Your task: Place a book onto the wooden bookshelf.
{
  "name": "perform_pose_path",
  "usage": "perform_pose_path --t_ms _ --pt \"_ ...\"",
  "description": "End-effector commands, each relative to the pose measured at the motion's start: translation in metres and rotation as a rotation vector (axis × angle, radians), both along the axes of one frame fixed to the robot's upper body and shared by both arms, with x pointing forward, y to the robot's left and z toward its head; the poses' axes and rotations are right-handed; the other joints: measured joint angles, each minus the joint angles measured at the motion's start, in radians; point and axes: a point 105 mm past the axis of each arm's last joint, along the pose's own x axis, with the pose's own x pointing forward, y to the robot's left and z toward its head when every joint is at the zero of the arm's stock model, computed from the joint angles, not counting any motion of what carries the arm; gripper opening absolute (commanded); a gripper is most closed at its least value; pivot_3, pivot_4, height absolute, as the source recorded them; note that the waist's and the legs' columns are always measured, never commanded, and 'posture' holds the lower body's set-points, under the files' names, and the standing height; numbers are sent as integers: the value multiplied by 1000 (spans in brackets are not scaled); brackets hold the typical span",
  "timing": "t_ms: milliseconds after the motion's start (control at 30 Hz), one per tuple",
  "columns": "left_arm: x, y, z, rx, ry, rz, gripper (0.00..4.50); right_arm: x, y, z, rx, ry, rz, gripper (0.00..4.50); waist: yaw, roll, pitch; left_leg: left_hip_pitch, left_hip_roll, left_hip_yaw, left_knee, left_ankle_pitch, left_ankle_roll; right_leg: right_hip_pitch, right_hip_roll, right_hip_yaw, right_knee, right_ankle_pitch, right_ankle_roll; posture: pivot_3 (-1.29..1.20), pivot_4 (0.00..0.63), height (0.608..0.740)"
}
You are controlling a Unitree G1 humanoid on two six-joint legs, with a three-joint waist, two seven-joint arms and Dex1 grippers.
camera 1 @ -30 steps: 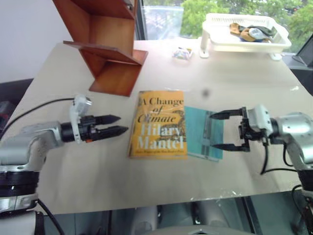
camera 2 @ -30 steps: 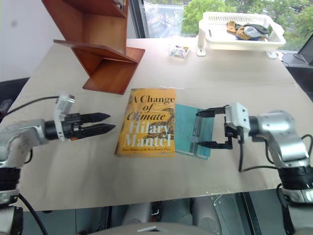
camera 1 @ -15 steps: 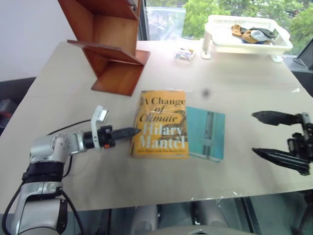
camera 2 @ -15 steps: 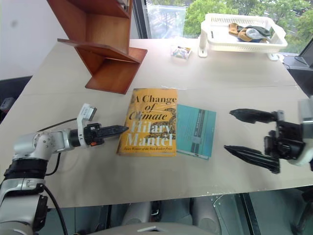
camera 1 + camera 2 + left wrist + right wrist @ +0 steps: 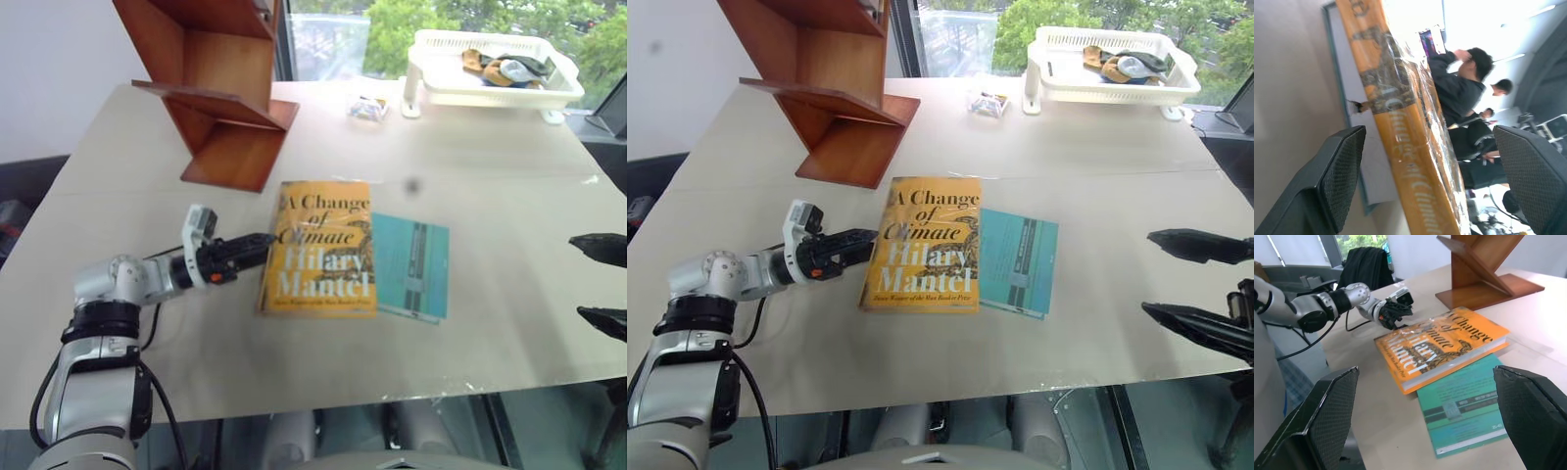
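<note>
Near the front edge of the surface [image 5: 950, 377], on its right side, the right end effector [image 5: 1200, 284] hangs well above the top with its two black fingers spread wide and nothing between them. On the left side, the left end effector [image 5: 844, 249] lies low and level, pointing at the book [image 5: 927, 245]; its wrist view shows the two pads standing wide apart, one on each side of the book's spine edge, neither visibly pressing on it.

The book lies flat, cover up, around the middle of the surface, slightly toward the left. Its long axis runs from the front edge toward the far edge, leaning a little, and the title reads upright from the robot's side, so the top of the cover points to the far edge. Its right-hand edge overlaps a thin teal book [image 5: 1021, 264], which also lies flat with its long axis running from left to right.

Farther back, toward the far left corner, the wooden bookshelf [image 5: 828, 83] stands with its slanted boards bare as far as they can be seen. A small wrapped packet [image 5: 987, 102] sits by the far edge. At the far right corner a white basket tray [image 5: 1050, 59] holds a heap of small soft things (tan, dark and pale, too small to tell apart).
</note>
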Motion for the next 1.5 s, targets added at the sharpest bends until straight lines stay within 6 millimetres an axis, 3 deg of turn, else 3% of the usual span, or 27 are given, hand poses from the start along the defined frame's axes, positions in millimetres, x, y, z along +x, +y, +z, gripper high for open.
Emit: perform_pose_path --t_ms 33,233,367,467,667,700,767,900,1067,1167,1300,1367,1500 --pt "3 -1 0 -16 8 -4 4435 -1 1 7 18 -50 -1 4500 0 0 0 0 0 0 0 0 0 0 0 0 0 0 0 0 150 740" --pt "19 -5 4 -83 16 38 4435 1 -1 5 5 -49 -1 4500 5 -1 0 0 0 -1 0 0 0 0 0 -1 0 0 0 0 150 740" --pt "17 -11 -7 -71 39 17 4435 2 -5 5 8 -60 -23 4500 4 -1 0 -1 -1 -1 0 0 0 0 0 -1 0 0 0 0 150 740" --pt "18 -8 -11 -86 54 38 3646 1 -7 6 11 -65 -32 4500 4 -1 0 0 -1 -1 0 0 0 0 0 -1 0 0 0 0 150 740" --pt "21 -4 -10 -92 52 60 1005 2 -9 6 8 -68 -36 4500 0 0 0 0 0 -1 0 0 0 0 0 -1 0 0 0 0 150 740" --pt "21 -3 -8 -96 46 62 828 2 -9 6 8 -68 -37 4500 0 0 0 0 0 -1 0 0 0 0 0 -1 0 0 0 0 150 740" --pt "21 -2 9 -119 -9 45 452 2 -10 6 6 -67 -38 4500 0 0 -1 0 0 -1 0 0 0 1 0 -1 1 0 0 0 150 740" --pt "15 -6 47 -148 -138 -10 322 2 -11 4 2 -65 -39 4500 -1 -2 1 -1 0 -2 0 0 0 0 0 -1 0 0 0 0 150 740" --pt "11 -17 103 -85 -424 -31 297 7 -14 6 7 -77 -37 4500 2 -3 1 -1 0 -2 0 0 0 0 0 -2 0 0 0 0 150 740" --pt "15 -30 154 106 -774 29 297 12 -24 15 61 -87 -66 4500 5 -4 2 -1 0 -3 1 0 0 1 0 -2 0 0 0 0 150 740" --pt "10 -46 191 263 -1091 60 297 14 -35 28 172 -116 -79 4500 6 -4 2 -1 -1 -2 1 0 0 2 0 -1 -1 0 0 0 150 740" --pt "15 -50 220 353 -1291 147 297 16 -40 35 228 -139 -83 4500 5 -4 2 0 -1 -1 0 2 -3 3 0 -1 -2 0 0 0 150 740" --pt "16 -56 246 507 -1554 178 297 18 -45 40 259 -152 -85 4500 9 -4 2 0 -1 0 0 2 -3 3 1 -1 -3 0 0 0 150 740"
